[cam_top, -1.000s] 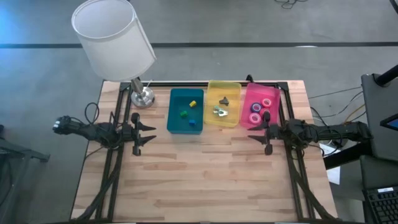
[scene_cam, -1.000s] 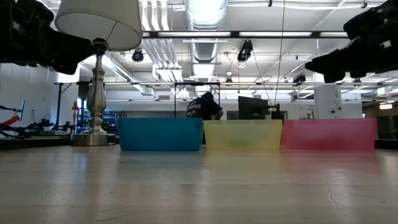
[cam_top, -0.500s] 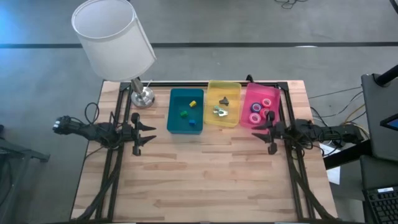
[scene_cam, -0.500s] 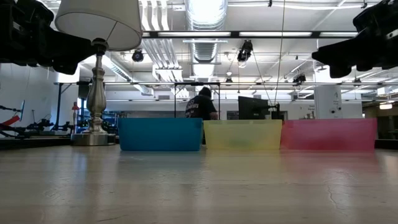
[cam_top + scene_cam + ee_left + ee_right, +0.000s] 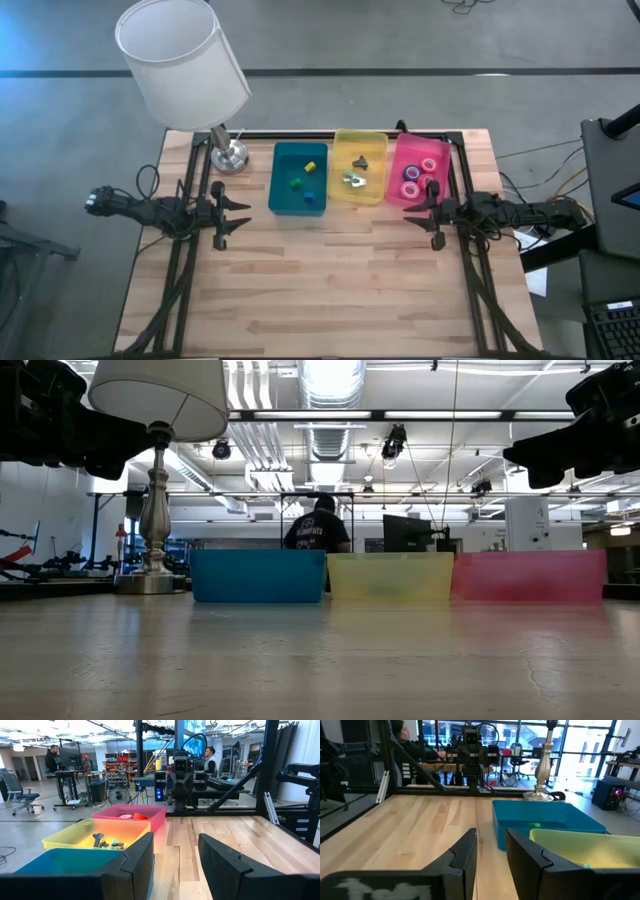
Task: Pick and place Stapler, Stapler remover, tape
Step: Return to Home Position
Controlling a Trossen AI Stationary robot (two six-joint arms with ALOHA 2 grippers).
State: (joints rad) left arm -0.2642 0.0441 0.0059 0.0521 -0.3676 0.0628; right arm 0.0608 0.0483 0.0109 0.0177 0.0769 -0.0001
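Observation:
Three bins stand in a row at the table's far side: teal (image 5: 298,178), yellow (image 5: 360,167) and pink (image 5: 418,170). Several tape rolls (image 5: 415,176), red-pink and blue-purple, lie in the pink bin. Two small things, one dark and one pale, lie in the yellow bin; which is the stapler or the stapler remover I cannot tell. Small coloured blocks (image 5: 303,180) lie in the teal bin. My left gripper (image 5: 245,216) hangs open and empty above the table, left of the teal bin. My right gripper (image 5: 410,213) hangs open and empty just near of the pink bin.
A table lamp with a white shade (image 5: 180,60) stands on its metal base (image 5: 228,155) at the far left corner. Bare wooden table (image 5: 330,270) stretches between the bins and the near edge. A person (image 5: 318,530) stands in the room beyond the table.
My right gripper has barely moved, but its jaws have closed a little. The person behind the table has shifted.

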